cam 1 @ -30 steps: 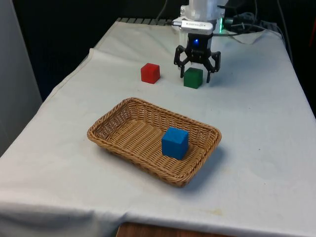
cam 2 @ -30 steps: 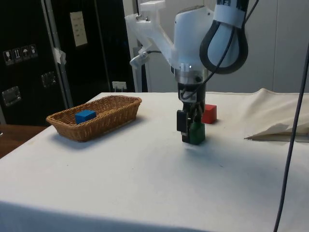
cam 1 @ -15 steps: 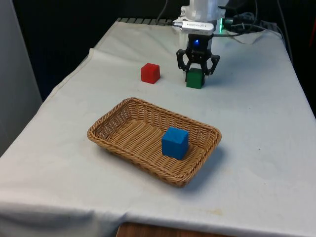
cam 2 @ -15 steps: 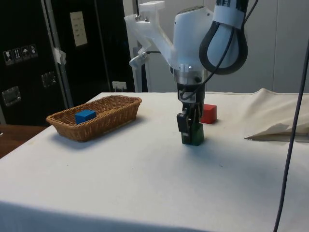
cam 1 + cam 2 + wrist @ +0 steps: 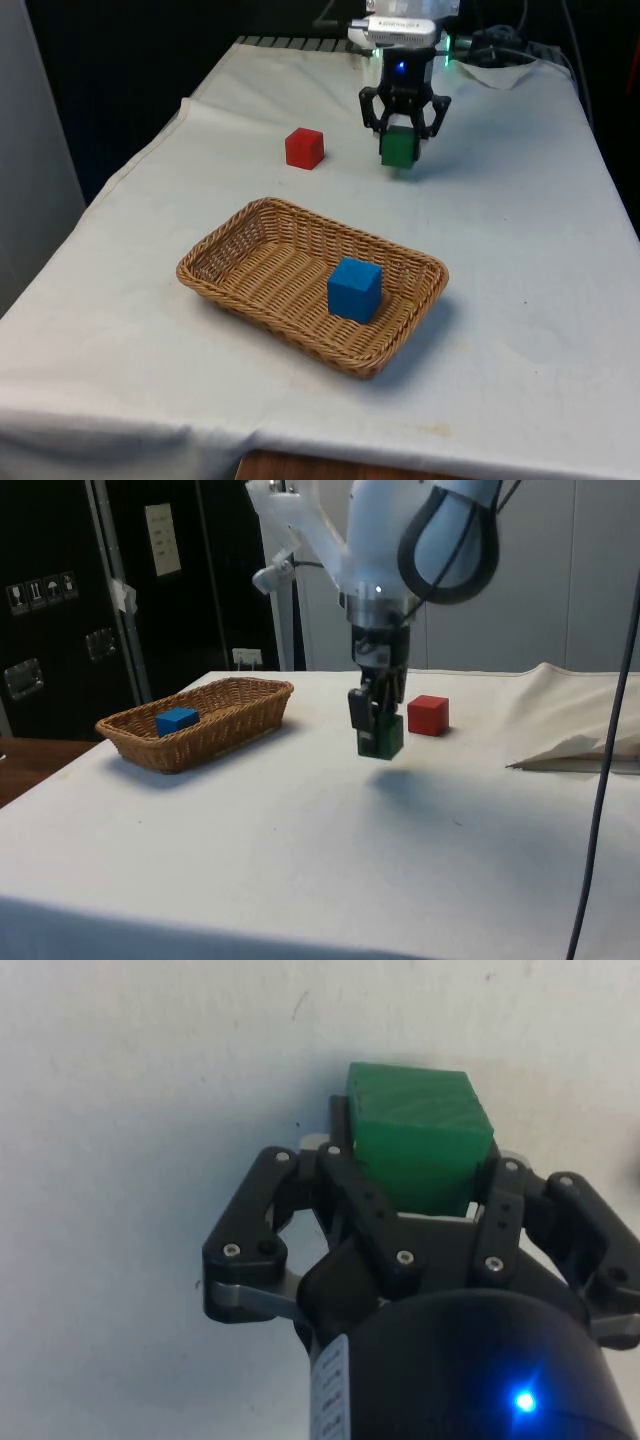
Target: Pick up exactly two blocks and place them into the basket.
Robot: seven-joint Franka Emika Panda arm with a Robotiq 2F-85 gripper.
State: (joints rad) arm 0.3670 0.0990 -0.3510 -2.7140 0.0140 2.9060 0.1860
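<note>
**End effector carries the second block off the table**

End effector [image 5: 402, 124] is pinching the green block [image 5: 398, 148] between its two fingers, and the block hangs clear of the table [image 5: 520, 260]; in the side view a shadow lies on the cloth under the lifted block [image 5: 381, 735], with open air between the two. The wrist view has the fingers pressed against opposite faces of the green block [image 5: 420, 1140], which sits square between them.

Taking the basket [image 5: 240, 255] as the landmark: the held block is beyond its far rim, up in the air and well apart from it. The red block [image 5: 304, 148] rests on the table, also beyond the far rim, beside the held block but not touching it. The blue block [image 5: 354, 289] lies inside the basket, towards the end on the front view's right.

As I judge it, the step in hand is the lift of the second block, since one already lies in the basket. The next move calls for carrying the green block over the basket's far rim, high enough to clear the wicker, then lowering it into the bare part beside the blue block before the fingers spread. The red block should stay where it is, as the task asks for two.

Count: three blocks, one green, one red, one blue; one basket.
</note>
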